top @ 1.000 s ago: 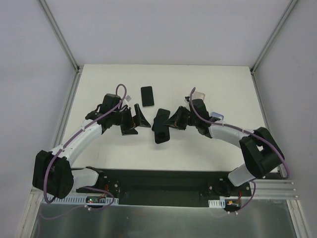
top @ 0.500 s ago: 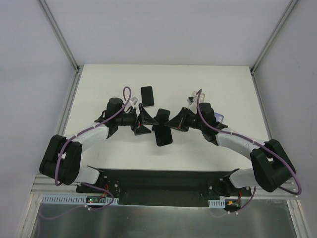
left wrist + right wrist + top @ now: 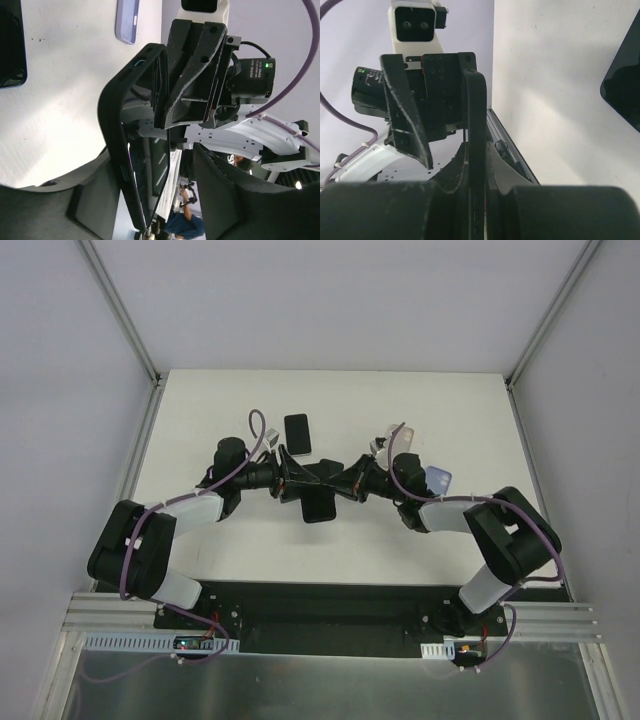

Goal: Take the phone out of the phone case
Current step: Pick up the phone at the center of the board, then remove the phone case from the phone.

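Phone case [image 3: 117, 130] aloft, right claw [image 3: 338, 483] apparently clamping

The phone case [image 3: 112, 115] is matt black, rubbery-looking plastic. The phone screen [image 3: 150, 170] is glossy and reflective. The table [image 3: 65, 75] is smooth matt white. The fingers [image 3: 192, 65] are matt black plastic, rough-edged.

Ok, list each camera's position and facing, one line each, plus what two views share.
Top external: above and behind, looking down at the table; left arm and right arm show, left gripper and right gripper meeting at the cased phone.
Left wrist: on the left arm, facing the right gripper across the cased phone; left fingers at the bottom.
Right wrist: on the right arm, facing the left gripper; right fingers at the bottom.
Shared: both wrist views show the cased phone and the loose phone on the table.
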### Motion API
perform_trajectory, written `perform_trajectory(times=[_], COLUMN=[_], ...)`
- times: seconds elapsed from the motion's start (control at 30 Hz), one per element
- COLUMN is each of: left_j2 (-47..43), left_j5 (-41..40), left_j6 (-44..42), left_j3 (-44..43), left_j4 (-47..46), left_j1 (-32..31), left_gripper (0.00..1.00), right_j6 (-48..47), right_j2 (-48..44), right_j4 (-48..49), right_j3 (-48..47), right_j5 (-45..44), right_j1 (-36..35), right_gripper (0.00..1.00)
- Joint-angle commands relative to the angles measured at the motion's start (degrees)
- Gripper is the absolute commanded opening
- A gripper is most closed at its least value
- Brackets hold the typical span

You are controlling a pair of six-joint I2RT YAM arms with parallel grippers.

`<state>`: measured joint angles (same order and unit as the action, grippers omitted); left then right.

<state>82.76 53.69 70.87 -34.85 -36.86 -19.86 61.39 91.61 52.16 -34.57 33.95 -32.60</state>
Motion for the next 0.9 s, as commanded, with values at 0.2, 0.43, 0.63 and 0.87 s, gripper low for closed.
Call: perform_trajectory(times=[0.2,0.43,0.63,0.87], left_j2=[0.7,0.4,0.7,1.0], left_j5=[1.4,0.9,0.0,-0.3], left_j6=[4.2,5.9,7.4,8.8], left_j3=[-0.7,-1.3,-1.4,-2.2], left_j4=[-7.5,-8.0,-9.5,-10.9], left_j1=[0.0,0.1,0.2,0.2], left_gripper=[0.19,0.0,0.0,0.0], right_j6=[6.6,5.1,4.2,5.1], right_j2=[1.9,0.2,-4.3,-7.2], right_j4=[17.2,14.5,15.1,18.6], right_j3=[-1.1,2.0,8.5,10.6], right_j5=[2.6,2.9,3.6,5.9], right_j1=[0.1,1.3,3.2,1.1], right_gripper=[0.01,0.63,0.73,0.54])
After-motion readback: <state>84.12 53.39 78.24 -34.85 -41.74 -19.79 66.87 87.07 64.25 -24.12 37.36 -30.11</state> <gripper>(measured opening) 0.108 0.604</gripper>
